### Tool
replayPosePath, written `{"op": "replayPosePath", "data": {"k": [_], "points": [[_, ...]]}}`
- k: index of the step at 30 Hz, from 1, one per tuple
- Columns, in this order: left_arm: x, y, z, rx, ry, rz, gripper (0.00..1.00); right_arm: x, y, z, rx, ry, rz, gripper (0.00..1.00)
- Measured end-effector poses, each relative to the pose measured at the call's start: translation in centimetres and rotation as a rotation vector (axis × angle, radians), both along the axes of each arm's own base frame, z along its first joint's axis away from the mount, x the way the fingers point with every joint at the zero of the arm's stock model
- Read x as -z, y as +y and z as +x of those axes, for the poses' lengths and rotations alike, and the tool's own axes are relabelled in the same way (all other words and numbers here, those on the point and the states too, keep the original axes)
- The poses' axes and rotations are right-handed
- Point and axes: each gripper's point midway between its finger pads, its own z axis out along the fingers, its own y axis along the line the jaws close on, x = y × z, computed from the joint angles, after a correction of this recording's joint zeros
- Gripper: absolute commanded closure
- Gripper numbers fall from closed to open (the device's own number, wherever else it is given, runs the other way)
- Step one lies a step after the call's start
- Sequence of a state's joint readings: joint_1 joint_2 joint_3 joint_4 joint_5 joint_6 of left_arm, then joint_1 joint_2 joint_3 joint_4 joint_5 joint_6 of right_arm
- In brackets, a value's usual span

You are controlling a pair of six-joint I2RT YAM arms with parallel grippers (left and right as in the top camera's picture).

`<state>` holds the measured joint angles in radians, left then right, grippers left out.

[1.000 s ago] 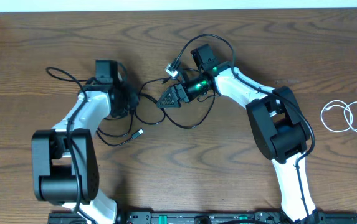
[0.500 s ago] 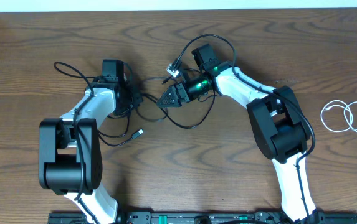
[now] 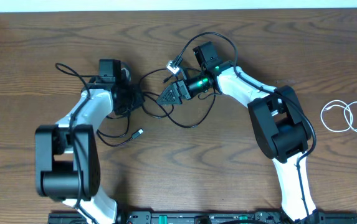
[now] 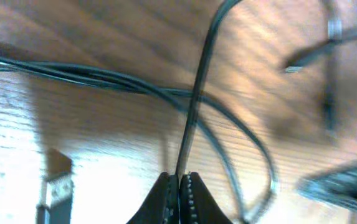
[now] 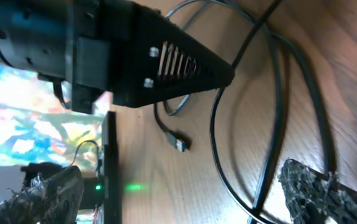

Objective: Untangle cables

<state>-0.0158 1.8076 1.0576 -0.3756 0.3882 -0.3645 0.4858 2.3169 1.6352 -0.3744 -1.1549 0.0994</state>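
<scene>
Glossy black cable (image 4: pixel 197 93), looped, pinched by closed left gripper (image 4: pixel 179 182). Right gripper (image 5: pixel 259 124) spread wide, holding nothing. Only overhead shows coiled white cable (image 3: pixel 346 117).

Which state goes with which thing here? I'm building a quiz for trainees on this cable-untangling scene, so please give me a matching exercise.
Things:
1. left gripper
2. right gripper
3. white cable
4. black cables

States:
A. open
B. lying alone at far right
C. tangled together near the centre
D. shut on one of the black cables

Pairs: 1-D, 2-A, 3-B, 4-C
</scene>
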Motion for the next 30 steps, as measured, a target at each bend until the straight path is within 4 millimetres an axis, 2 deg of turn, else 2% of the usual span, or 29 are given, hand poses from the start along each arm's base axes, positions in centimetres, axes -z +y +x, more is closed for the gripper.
{"op": "replayPosePath", "data": {"k": [4, 11, 13, 14, 16, 17, 21, 26, 28, 30], "points": [[-2.1, -0.9, 0.1, 0.026, -0.045, -0.054, 0.93, -0.2, 0.7, -0.7, -0.023, 0.002, 0.009, 0.02], [-2.5, -1.8, -0.1, 0.056, -0.047, -0.101, 0.92, 1.4, 2.7, -2.0, -0.029, -0.051, -0.081, 0.01], [-2.4, -1.7, -0.1, 0.064, -0.051, -0.09, 0.83, 1.8, 3.3, -2.5, -0.036, -0.067, -0.099, 0.01], [-2.3, -1.5, -0.2, 0.061, -0.048, -0.077, 0.67, 1.9, 3.7, -2.8, -0.042, -0.076, -0.107, 0.02], [-1.8, -0.7, -0.4, 0.051, -0.033, -0.028, 0.55, 2.0, 4.2, -3.3, -0.055, -0.093, -0.112, 0.06], [-1.6, -0.2, -0.6, 0.036, -0.019, -0.001, 0.53, 2.1, 4.4, -3.5, -0.063, -0.103, -0.113, 0.12], [-0.6, 2.2, -1.3, -0.047, 0.034, 0.12, 0.55, 2.7, 4.5, -3.9, -0.08, -0.142, -0.135, 0.3], [-0.2, 3.7, -1.8, -0.095, 0.065, 0.17, 0.56, 3.1, 4.1, -4.0, -0.08, -0.135, -0.162, 0.45], [-0.1, 4.0, -2.2, -0.103, 0.084, 0.18, 0.45, 3.5, 3.8, -4.3, -0.081, -0.121, -0.184, 0.5], [0.2, 4.1, -2.7, -0.108, 0.106, 0.188, 0.42, 3.9, 3.5, -4.4, -0.077, -0.111, -0.21, 0.53]]}}
